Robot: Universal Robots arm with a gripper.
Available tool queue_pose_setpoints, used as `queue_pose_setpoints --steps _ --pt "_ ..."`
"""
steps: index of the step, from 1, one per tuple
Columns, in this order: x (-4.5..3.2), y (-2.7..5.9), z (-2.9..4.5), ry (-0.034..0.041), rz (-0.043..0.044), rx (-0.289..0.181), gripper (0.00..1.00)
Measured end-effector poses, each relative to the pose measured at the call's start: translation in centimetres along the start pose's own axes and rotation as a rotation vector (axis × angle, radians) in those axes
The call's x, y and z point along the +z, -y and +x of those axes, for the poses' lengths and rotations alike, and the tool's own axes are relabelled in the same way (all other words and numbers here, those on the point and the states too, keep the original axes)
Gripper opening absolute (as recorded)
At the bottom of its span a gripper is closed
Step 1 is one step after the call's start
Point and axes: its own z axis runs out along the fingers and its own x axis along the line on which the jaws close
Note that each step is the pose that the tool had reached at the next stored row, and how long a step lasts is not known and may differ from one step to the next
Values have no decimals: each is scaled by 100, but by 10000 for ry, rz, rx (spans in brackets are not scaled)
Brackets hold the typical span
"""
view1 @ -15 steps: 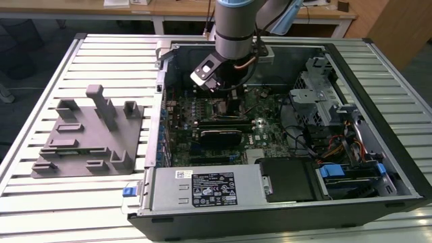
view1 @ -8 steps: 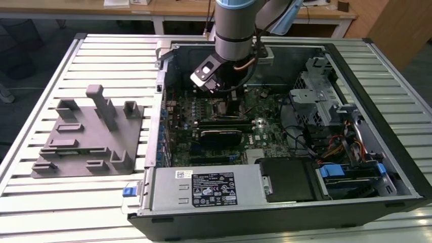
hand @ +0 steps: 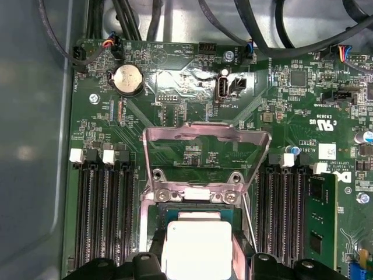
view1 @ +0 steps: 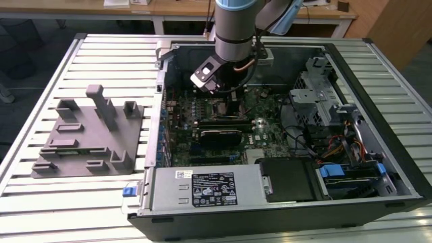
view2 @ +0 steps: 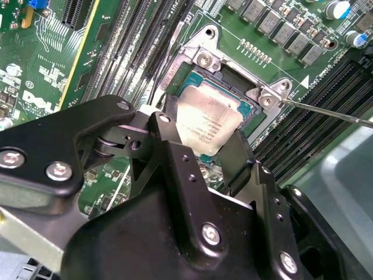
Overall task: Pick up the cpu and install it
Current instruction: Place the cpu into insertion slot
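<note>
Now the gripper holds the cpu tight in narrow jaws over the open socket on the far part of the board, maybe already down in it, with the lid not yet shut.

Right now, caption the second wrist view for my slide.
Gripper grips the cpu at the open motherboard socket.

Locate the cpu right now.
In the second wrist view the cpu is held by the gripper at the open socket frame on the motherboard, with memory slots alongside.
</note>
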Motion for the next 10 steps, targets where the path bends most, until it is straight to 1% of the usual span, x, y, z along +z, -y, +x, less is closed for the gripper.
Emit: queue_pose_setpoints --steps 10 --pt "5 -7 6 -2 -1 6 53"
